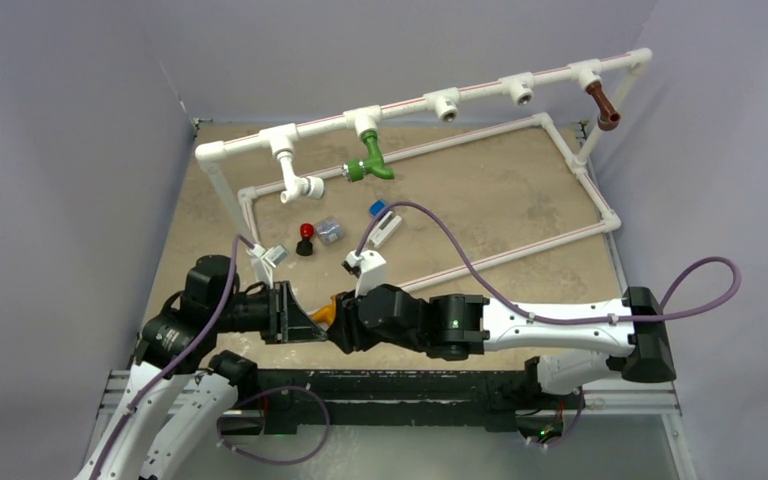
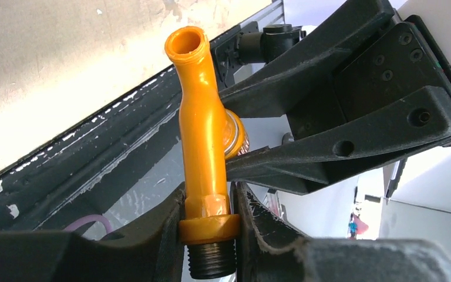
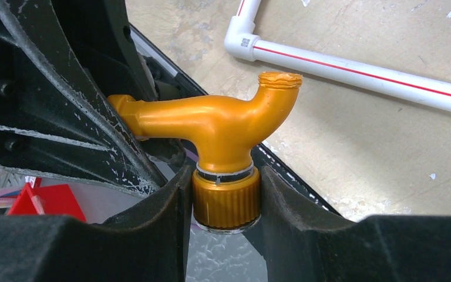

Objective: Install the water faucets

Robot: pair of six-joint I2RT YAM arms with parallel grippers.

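The tan desk [image 1: 480, 200] carries a white pipe frame [image 1: 410, 103] whose raised rail runs from the left up to the far right corner, with tee sockets along it. The left arm [image 1: 195, 300] and the right arm [image 1: 550, 325] both fold in toward the near middle of the desk, where they meet end to end.

The left gripper [image 2: 209, 229] has its jaws closed tight on the hex collar of the orange faucet [image 2: 202, 123], just above the dark threaded end, with the spout's open mouth pointing away from it. The right gripper [image 3: 226, 202] has its jaws closed on the same faucet's ribbed round cap. The faucet is thus held between the two grippers, clear of the desk's near edge.

The green faucet [image 1: 372, 160] hangs from a tee left of the rail's middle. The brown faucet [image 1: 603, 105] hangs from the tee at the far right.

A red-and-black knob [image 1: 306, 238] stands on the desk left of centre, with a small clear box [image 1: 329, 230] just beside it.
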